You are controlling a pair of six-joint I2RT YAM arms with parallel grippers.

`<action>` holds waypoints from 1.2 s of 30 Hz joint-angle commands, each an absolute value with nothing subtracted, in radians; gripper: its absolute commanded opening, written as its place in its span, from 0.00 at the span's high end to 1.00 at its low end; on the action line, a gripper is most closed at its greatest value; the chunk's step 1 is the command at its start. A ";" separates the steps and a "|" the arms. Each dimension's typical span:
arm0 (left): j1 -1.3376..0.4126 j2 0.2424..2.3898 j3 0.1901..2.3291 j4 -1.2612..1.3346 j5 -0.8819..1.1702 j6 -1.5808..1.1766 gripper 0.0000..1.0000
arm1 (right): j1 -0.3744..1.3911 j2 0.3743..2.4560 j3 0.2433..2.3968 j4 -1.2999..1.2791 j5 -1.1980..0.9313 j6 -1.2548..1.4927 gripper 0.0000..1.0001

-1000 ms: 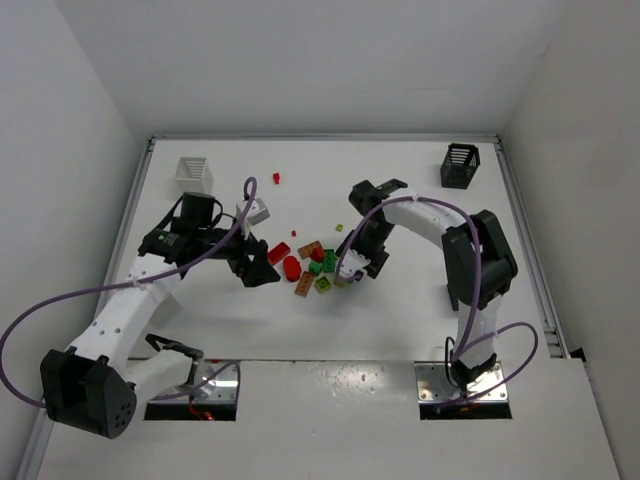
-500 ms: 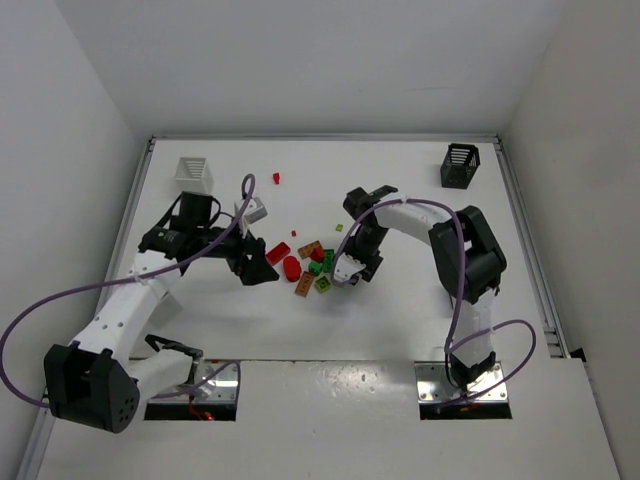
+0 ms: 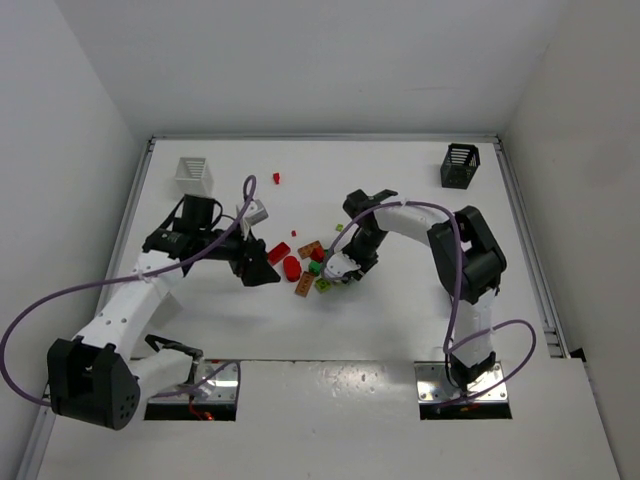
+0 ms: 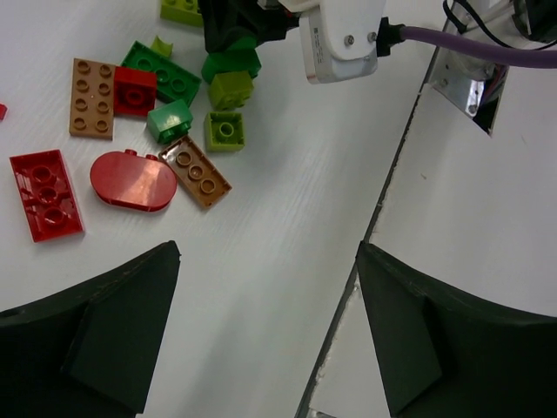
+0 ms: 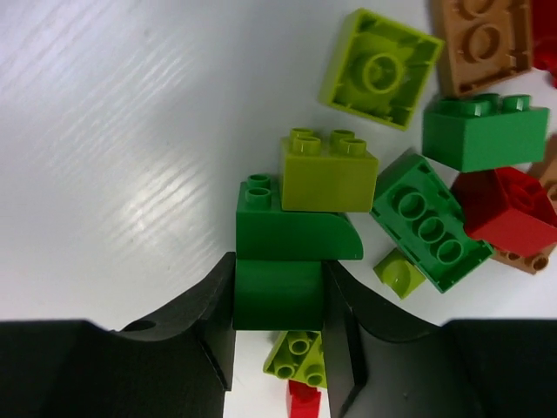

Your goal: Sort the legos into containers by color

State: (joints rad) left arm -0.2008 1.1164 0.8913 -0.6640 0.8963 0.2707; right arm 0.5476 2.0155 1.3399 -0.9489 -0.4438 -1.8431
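Since the two black fingers (image 5: 218,305) of the right claw (image 5: 278,300) lie against both flanks of a dark green plastic brick with one rounded shoulder (image 5: 291,233), I judge it to be gripping that brick, which appears to rest on the white tabletop (image 5: 104,131). The brick sits straight ahead of the claw, and its long axis runs away from the wrist, in line with the fingers. Its studded end points outward.

At that far end a yellow-green studded plastic cube (image 5: 329,172) touches the green brick, and it looks likely to come along or tip over on a lift. Just to the right lies a green brick with its open side up, with a red block (image 5: 505,209) beyond it.

From above, the right arm is the one on the pile. The left claw (image 4: 265,261) hangs spread wide and empty beside it, nearest to a red oval plastic piece (image 4: 133,181).

The black slatted basket (image 3: 459,165) stands in the far right corner, well apart from the pile. The white slatted basket (image 3: 193,173) stands at the far left, also well away. A carry to either one crosses bare tabletop.
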 commanded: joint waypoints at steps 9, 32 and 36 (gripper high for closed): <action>-0.271 1.107 0.661 -0.023 1.017 -0.349 0.25 | 0.574 1.498 1.054 -0.347 -0.643 -0.724 1.00; -0.365 1.506 0.963 0.115 1.023 -0.631 0.24 | 0.623 1.379 0.951 -0.247 -0.511 -0.466 1.00; -0.365 1.528 0.963 0.094 1.000 -0.621 0.24 | 0.623 1.379 0.951 -0.238 -0.502 -0.466 1.00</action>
